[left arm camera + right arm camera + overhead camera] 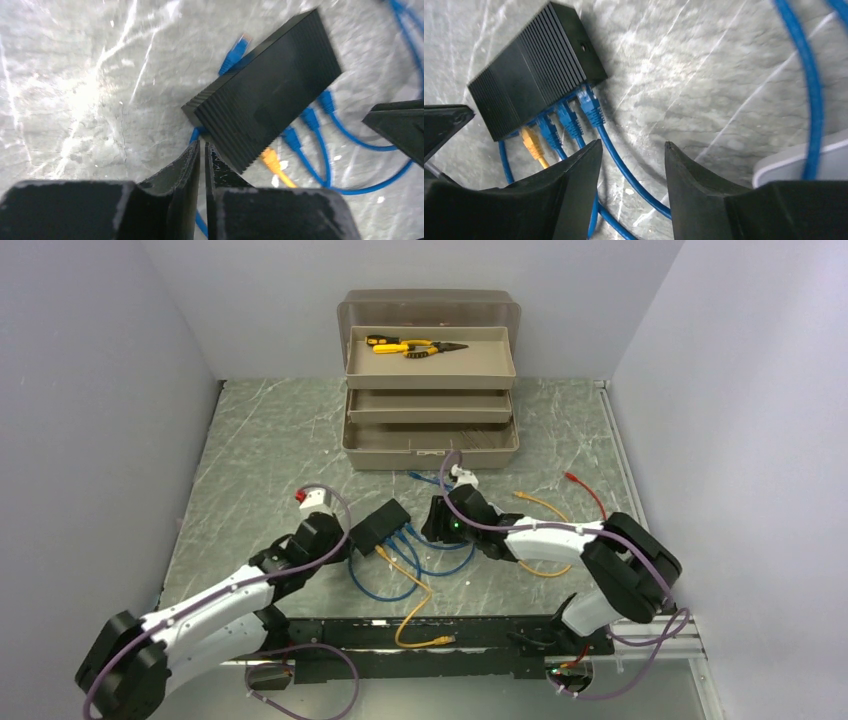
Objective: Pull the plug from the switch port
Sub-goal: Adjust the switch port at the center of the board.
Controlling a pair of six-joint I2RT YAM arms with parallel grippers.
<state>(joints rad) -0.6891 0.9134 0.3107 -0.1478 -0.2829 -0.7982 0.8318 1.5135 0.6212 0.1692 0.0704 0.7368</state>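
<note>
The switch point(381, 523) is a small ribbed black box lying on the marbled table between my two grippers. One yellow plug point(531, 142) and three blue plugs point(569, 120) sit in sockets along its near long edge. My left gripper point(202, 145) is shut with nothing between its fingers, its tips touching or just short of the switch's point(270, 92) left corner. My right gripper point(633, 145) is open a short way from the plugs. A blue cable point(624, 167) lies on the table beneath its fingers, ungripped.
An open tan toolbox point(430, 430) stands at the back with yellow-handled pliers point(412, 346) in its top tray. Blue cable loops point(400, 585) and a yellow cable point(418, 610) trail toward the front edge. Red point(588, 490) and yellow point(540, 502) cables lie to the right. A loose blue plug point(235, 52) lies behind the switch.
</note>
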